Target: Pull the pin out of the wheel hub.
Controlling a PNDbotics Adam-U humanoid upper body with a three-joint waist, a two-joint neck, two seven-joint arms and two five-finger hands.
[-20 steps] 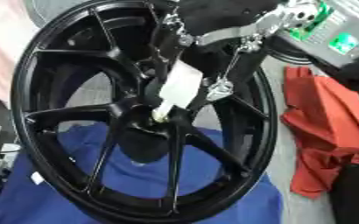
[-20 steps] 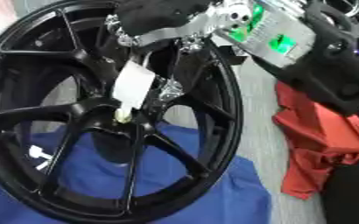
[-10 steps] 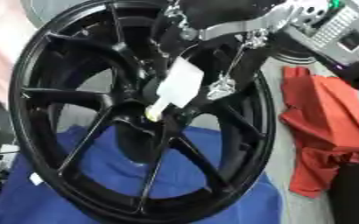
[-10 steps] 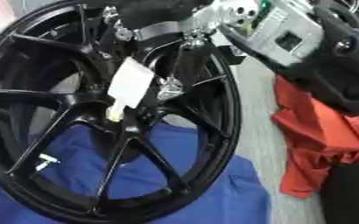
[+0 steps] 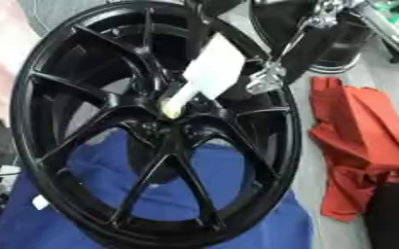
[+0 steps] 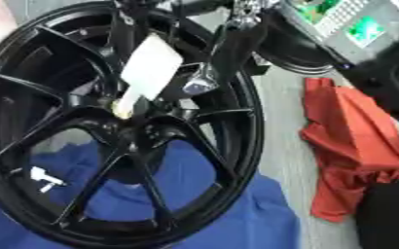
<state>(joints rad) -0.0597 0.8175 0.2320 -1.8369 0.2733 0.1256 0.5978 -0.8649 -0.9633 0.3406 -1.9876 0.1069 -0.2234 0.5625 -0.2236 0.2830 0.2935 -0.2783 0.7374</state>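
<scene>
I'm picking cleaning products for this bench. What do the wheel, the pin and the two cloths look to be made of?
Wheel: probably painted or coated metal alloy, gloss black with soft highlights on the spokes. Pin: looks like white plastic, matte, with a yellowish tip at the hub; not certain. Blue cloth under the wheel and red cloth beside it: woven fabric, matte, creased and folded.

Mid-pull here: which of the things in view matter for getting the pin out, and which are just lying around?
For the job:
- black wheel, with its hub
- white pin, its tip at the hub
- right hand, its fingers at the pin

Lying about:
- blue cloth under the wheel
- red cloth to the right
- small white bit on the blue cloth
</scene>
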